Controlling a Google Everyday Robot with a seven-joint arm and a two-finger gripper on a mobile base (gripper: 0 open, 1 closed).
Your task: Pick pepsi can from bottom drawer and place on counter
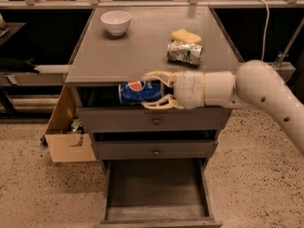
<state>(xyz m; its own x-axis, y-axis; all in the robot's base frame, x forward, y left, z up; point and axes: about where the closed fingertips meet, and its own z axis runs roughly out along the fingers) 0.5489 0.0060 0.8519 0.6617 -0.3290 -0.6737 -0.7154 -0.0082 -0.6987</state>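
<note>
The pepsi can (137, 92) is blue with a red-white-blue logo. It lies on its side in my gripper (153, 89), whose tan fingers (156, 75) are shut on it from the right. The can hangs in front of the cabinet, just below the front edge of the counter (142, 42) and above the top drawer. The bottom drawer (156, 189) is pulled out below, with a bare flat grey floor. My white arm (256, 87) reaches in from the right.
On the counter stand a white bowl (116, 22), a yellow sponge (186, 36) and a crumpled green-and-white can (184, 52). Two shut drawers with knobs (155, 121) sit above the open one. A cardboard box (66, 132) stands left of the cabinet.
</note>
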